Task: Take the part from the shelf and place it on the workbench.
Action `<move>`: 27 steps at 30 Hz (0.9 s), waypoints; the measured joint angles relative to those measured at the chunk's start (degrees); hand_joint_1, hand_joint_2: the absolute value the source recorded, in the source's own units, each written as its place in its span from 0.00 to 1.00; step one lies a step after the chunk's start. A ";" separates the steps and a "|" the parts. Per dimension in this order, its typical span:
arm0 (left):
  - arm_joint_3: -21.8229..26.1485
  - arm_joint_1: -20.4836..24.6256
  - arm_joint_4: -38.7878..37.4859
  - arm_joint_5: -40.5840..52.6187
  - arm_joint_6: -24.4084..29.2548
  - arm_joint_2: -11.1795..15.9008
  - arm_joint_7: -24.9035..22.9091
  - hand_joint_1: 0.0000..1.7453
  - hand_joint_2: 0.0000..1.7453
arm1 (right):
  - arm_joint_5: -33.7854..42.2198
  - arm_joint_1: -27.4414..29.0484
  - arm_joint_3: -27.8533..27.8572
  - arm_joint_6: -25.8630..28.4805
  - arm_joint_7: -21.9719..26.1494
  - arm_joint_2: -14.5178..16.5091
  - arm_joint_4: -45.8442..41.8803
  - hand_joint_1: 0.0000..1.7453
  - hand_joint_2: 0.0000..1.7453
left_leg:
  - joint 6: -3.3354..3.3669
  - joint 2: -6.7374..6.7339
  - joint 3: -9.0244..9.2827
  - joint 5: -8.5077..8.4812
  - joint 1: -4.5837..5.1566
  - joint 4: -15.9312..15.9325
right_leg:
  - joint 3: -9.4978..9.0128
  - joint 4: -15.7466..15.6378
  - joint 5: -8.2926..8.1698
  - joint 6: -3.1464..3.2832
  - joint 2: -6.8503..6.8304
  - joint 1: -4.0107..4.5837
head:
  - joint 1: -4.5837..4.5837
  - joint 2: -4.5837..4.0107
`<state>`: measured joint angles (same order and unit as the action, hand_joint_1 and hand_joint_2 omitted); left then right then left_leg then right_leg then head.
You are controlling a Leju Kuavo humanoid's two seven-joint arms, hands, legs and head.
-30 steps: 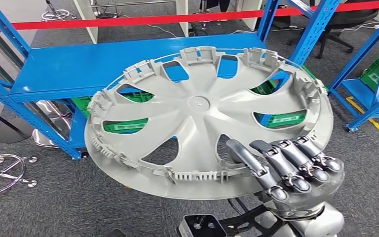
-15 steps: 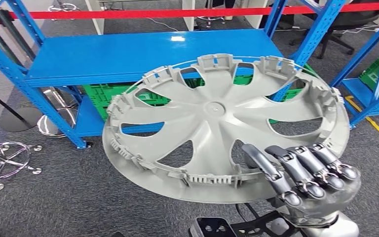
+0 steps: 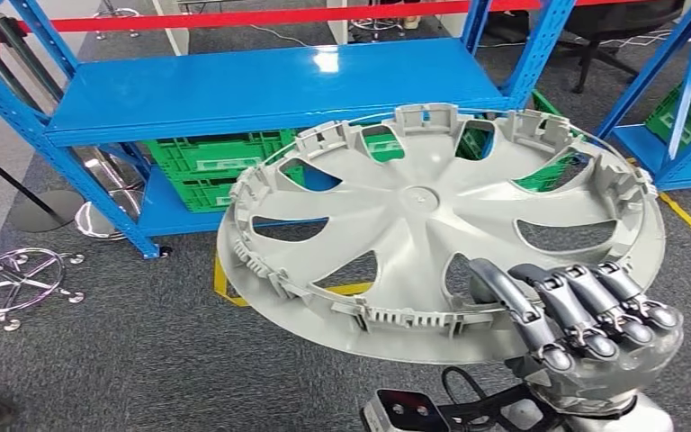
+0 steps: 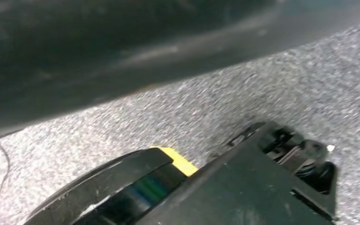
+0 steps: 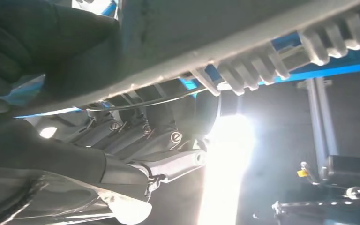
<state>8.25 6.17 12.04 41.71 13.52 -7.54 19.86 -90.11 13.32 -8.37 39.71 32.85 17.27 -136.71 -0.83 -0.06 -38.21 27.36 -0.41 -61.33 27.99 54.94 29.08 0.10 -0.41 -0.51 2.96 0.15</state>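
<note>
Whole scene slid since earlier frame, so camera moved; hubcap [image 3: 432, 225] same in grip. 1 hubcap, grey, back side up, tilted, carried in air in front of 1 blue shelf [image 3: 261, 85]. R hand [image 3: 594, 328] grips its near rim, fingers [image 3: 567, 306] curled over the top. Green crates [image 3: 220, 166] under shelf deck, beyond the hand. R wrist view adds underside: rim clips [image 5: 272, 58] and fingers [image 5: 154, 122] pressed below. L wrist view: carpet [image 4: 272, 89], blurred; L hand state can't tell.
</note>
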 joint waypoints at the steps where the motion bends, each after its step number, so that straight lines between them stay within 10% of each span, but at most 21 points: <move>1: 0.11 -0.02 0.00 0.13 -0.05 0.01 -0.04 0.00 0.00 | -0.01 0.03 0.11 -0.01 0.01 0.01 -0.04 1.00 1.00 | -0.16 0.00 -0.77 3.19 -0.01 -3.57 | 0.80 0.14 -0.65 0.30 -0.03 0.08 | -0.08 0.00; 3: 0.25 -0.03 0.00 0.39 -0.12 0.02 -0.06 0.00 0.00 | -0.01 0.07 0.27 -0.01 0.03 0.03 -0.09 1.00 1.00 | -0.35 0.00 -1.78 6.99 -0.03 -11.18 | 2.78 0.61 -1.91 0.48 -0.14 0.23 | -0.13 0.00; 5: 0.30 -0.01 0.00 0.65 -0.14 0.02 -0.06 0.00 0.00 | -0.02 0.10 0.38 -0.01 0.04 0.05 -0.10 1.00 1.00 | -0.29 0.00 -0.18 5.41 -0.03 -13.16 | 4.99 1.41 -2.97 0.40 -0.20 0.34 | -0.12 0.00; 9: 0.32 0.26 0.03 0.84 -0.15 0.01 -0.07 0.00 0.00 | -0.04 0.18 0.47 0.00 0.04 0.10 -0.42 1.00 1.00 | 0.66 0.07 10.72 3.54 0.22 1.01 | 8.24 3.23 -4.66 -0.34 -0.20 0.53 | -0.07 0.00; 13: 0.36 0.28 0.04 1.14 -0.52 -0.19 -0.20 0.00 0.00 | -0.04 0.31 0.50 -0.01 0.08 0.13 -0.75 1.00 1.00 | 1.73 -0.03 11.45 3.24 0.45 5.13 | 9.26 3.34 -6.00 -1.40 -0.26 0.43 | -0.20 0.00; 18: 0.53 0.48 0.04 1.47 -0.96 -0.58 -0.32 0.00 0.00 | -0.01 0.55 0.59 0.00 0.24 0.13 -1.02 1.00 1.00 | 2.69 -0.49 6.80 -0.80 0.13 5.32 | 12.05 15.85 6.07 -2.67 0.24 0.18 | 0.22 0.00; 20: 0.62 0.54 0.04 1.54 -0.96 -0.62 -0.29 0.00 0.00 | 0.01 0.55 0.59 0.00 0.24 0.13 -1.03 1.00 1.00 | 2.55 -0.67 4.58 -2.33 0.14 5.04 | 10.71 19.38 4.42 -2.77 0.24 0.15 | 0.23 0.00; 22: 0.69 0.65 0.04 1.62 -0.97 -0.69 -0.25 0.00 0.00 | 0.01 0.56 0.62 0.00 0.24 0.13 -1.04 1.00 1.00 | 2.23 -0.75 2.56 -3.74 0.12 4.60 | 6.08 15.85 0.67 -2.71 0.27 0.05 | 0.22 0.00; 25: 0.86 0.90 0.11 1.89 -0.98 -0.85 -0.17 0.00 0.00 | 0.01 0.59 0.74 0.00 0.23 0.16 -1.20 1.00 1.00 | 1.51 -0.49 1.20 -5.67 0.37 4.11 | -3.84 2.24 3.12 -2.24 0.50 0.11 | 0.31 0.00; 27: 1.16 0.95 0.13 1.96 -0.98 -0.88 -0.09 0.00 0.00 | 0.03 0.64 0.83 0.00 0.22 0.22 -1.33 1.00 1.00 | 0.97 -0.41 0.72 -6.99 0.34 4.32 | -4.96 -0.87 4.22 -1.47 0.55 0.31 | 0.35 0.00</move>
<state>9.41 7.11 12.17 43.66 12.54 -8.42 19.77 -90.08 13.96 -7.54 39.71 33.07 17.50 -138.04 0.13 -0.47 -37.49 20.37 -0.07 -57.01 23.04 54.07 33.30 -1.38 0.14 -0.20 3.31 0.15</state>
